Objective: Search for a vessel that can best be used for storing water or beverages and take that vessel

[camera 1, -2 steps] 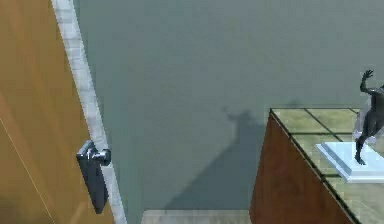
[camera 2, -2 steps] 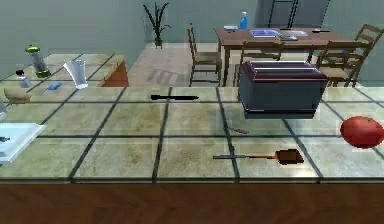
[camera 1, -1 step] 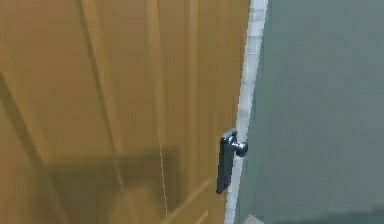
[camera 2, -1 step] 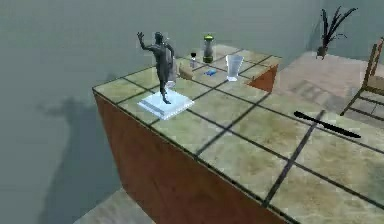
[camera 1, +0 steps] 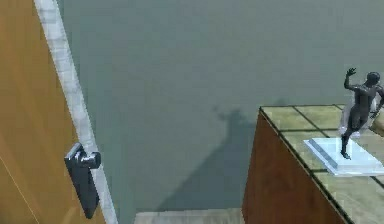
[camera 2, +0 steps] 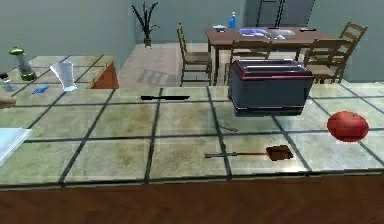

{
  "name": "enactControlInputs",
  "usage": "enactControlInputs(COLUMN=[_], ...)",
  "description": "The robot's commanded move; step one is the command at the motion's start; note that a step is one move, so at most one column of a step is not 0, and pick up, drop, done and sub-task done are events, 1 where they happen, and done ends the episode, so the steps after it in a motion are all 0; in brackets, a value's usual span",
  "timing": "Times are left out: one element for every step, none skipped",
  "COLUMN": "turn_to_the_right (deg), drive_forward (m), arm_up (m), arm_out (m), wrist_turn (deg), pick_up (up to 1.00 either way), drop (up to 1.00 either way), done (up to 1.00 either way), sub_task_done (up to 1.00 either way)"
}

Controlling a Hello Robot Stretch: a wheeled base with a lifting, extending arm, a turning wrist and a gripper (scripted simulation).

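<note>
A clear, glass-like cup (camera 2: pixel 63 75) stands upright at the far left of a tiled countertop (camera 2: pixel 120 125) in the arm side view. Farther back, a small blue bottle-shaped thing (camera 2: pixel 232 20) stands on a wooden dining table (camera 2: pixel 262 40). Left of the cup is a small green-topped item (camera 2: pixel 17 62).
On the counter sit a dark toaster (camera 2: pixel 268 85), a red round fruit (camera 2: pixel 347 125), a spatula (camera 2: pixel 250 154) and a knife (camera 2: pixel 165 97). Chairs (camera 2: pixel 192 52) ring the table. The forward view has a wooden door (camera 1: pixel 30 120) with a handle (camera 1: pixel 82 160), a grey wall, and a dark statue (camera 1: pixel 358 105) on a counter.
</note>
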Motion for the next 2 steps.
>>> enactControlInputs(turn_to_the_right=[12.0, 0.0], drive_forward=[0.00, 0.50], arm_up=[0.00, 0.00], arm_out=[0.00, 0.00], wrist_turn=[0.0, 0.0], pick_up=[0.00, 0.00], drop=[0.00, 0.00], done=[0.00, 0.00], sub_task_done=[0.00, 0.00])
